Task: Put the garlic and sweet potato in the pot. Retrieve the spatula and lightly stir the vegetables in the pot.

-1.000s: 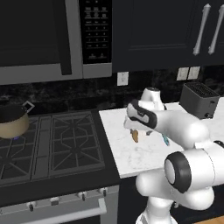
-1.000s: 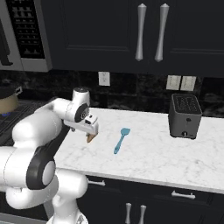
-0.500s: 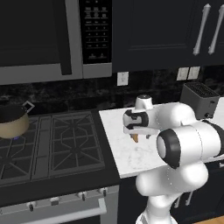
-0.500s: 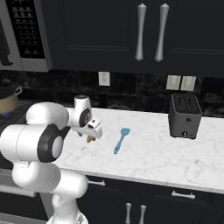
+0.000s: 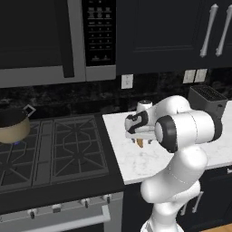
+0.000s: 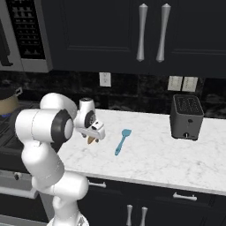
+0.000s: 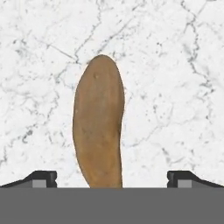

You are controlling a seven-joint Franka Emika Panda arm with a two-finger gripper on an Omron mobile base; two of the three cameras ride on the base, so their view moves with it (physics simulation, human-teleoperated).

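White marble worktop [image 6: 176,150] carries the sweet potato [image 7: 99,122], which lies flat on the stone near the worktop's left end, roughly midway between its front and back edges. From the base views only a sliver of it [image 5: 140,142] shows under the hand.

Against the earlier frames, the arm has folded in: a second ago its elbow stood out to the right and low, and now the big white links are drawn up close behind the hand. The gripper [image 5: 141,137] has come down over the tuber and stands lower than before. The sweet potato, the spatula [image 6: 122,141] and the pot [image 5: 12,126] lie where they lay (no shift against the worktop or the hob).

In the hand view the tuber's long axis runs straight up and down the picture, one tapered end pointing to the top, the other end cut off at the bottom between the two dark fingertips [image 7: 41,178]. The fingertips stand well apart, one on each side, neither touching the skin: the pincer is wide open and grips nothing.

The light blue spatula lies just right of the hand, blade toward the back wall, handle toward the front edge. The tan pot sits on the gas hob's far left burner. A black toaster [image 6: 187,116] stands at the worktop's right end.
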